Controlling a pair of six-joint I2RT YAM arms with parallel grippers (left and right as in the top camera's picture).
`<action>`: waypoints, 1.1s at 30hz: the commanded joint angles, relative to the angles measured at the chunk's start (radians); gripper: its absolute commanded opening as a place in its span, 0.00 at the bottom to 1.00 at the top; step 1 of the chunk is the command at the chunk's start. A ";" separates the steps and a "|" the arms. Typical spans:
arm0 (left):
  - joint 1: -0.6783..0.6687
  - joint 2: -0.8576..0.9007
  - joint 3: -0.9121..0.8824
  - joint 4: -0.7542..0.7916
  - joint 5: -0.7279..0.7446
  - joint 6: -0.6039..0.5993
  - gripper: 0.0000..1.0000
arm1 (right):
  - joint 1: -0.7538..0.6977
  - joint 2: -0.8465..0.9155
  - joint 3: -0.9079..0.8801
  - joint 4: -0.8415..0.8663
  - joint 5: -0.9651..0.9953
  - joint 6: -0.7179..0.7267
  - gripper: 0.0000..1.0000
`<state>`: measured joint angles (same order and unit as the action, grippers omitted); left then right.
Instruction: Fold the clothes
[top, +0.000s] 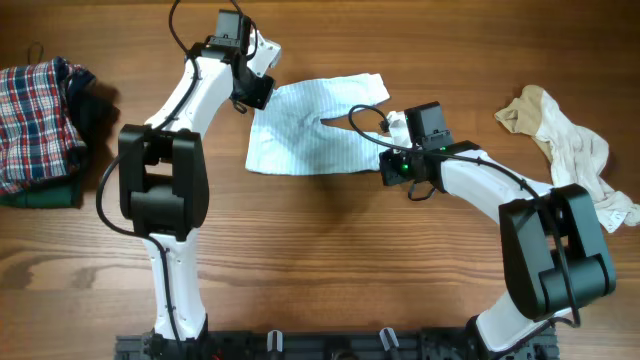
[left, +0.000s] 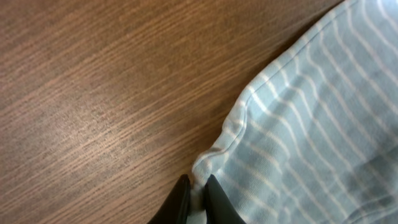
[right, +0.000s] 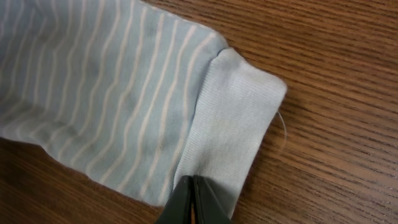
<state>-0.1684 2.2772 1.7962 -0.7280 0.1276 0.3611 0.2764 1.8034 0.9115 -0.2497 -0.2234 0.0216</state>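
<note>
A light blue striped garment (top: 310, 125) lies flat on the wooden table at centre back. My left gripper (top: 252, 92) is at its upper left corner; in the left wrist view the jaws (left: 198, 193) are shut on the hem of the striped garment (left: 311, 124). My right gripper (top: 397, 150) is at its right edge; in the right wrist view the jaws (right: 194, 199) are shut on the plain pale cuff of the garment (right: 230, 118).
A plaid and dark pile of clothes (top: 40, 120) sits at the left edge. A crumpled beige and white garment (top: 565, 145) lies at the right. Bare wooden table (top: 330, 260) stretches in front.
</note>
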 joint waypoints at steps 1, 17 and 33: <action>-0.005 -0.042 -0.002 -0.010 -0.005 0.003 0.08 | 0.001 0.032 -0.004 -0.013 0.070 0.006 0.04; -0.003 -0.047 -0.002 0.040 -0.006 0.003 0.09 | 0.001 0.032 0.114 -0.145 0.168 -0.048 0.04; -0.004 -0.047 -0.002 0.050 -0.006 0.002 0.10 | 0.001 0.085 0.193 -0.146 -0.033 -0.051 0.04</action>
<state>-0.1684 2.2772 1.7962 -0.6872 0.1276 0.3611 0.2760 1.8271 1.0912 -0.4053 -0.2256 -0.0139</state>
